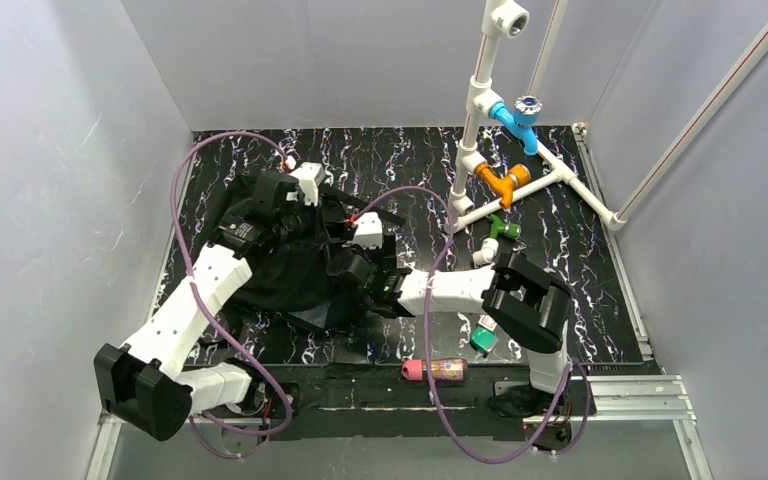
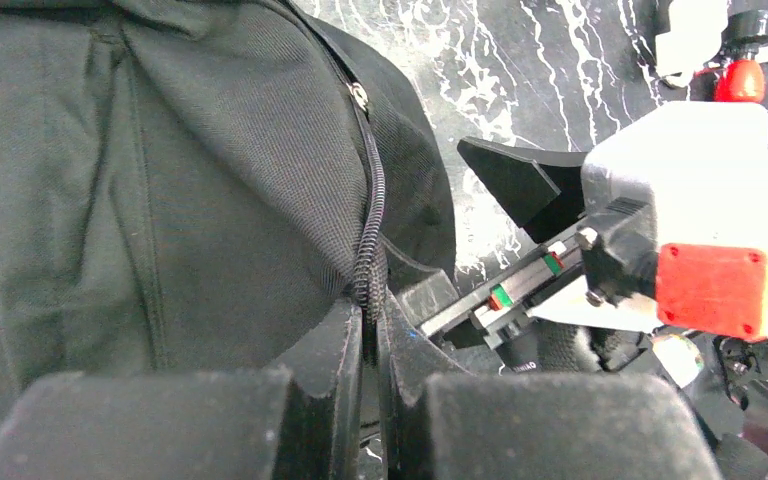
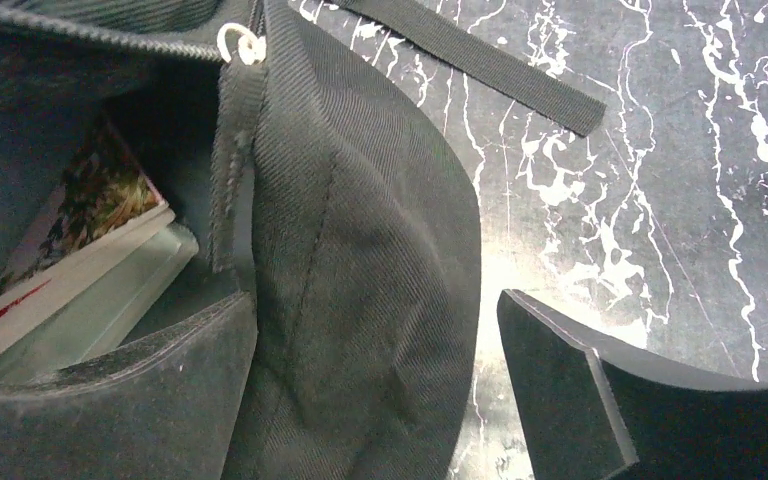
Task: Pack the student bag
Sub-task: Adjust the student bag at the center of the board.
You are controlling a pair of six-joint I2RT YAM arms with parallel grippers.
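Bag (image 1: 290,275): black, lying left of centre on the table (image 1: 600,240).
Left gripper (image 2: 370,318): clenched on the bag's zip edge, apparently lifting it so the mouth gapes.
Right gripper (image 3: 377,300): released, jaws wide. One finger is inside the opening and the other outside over the table, with the bag's side wall between them; contact cannot be told.
Books (image 3: 70,265): already inside the bag, lying flat.
Pink case (image 1: 435,370): at the near edge, well apart from the bag, probably not yet packed.
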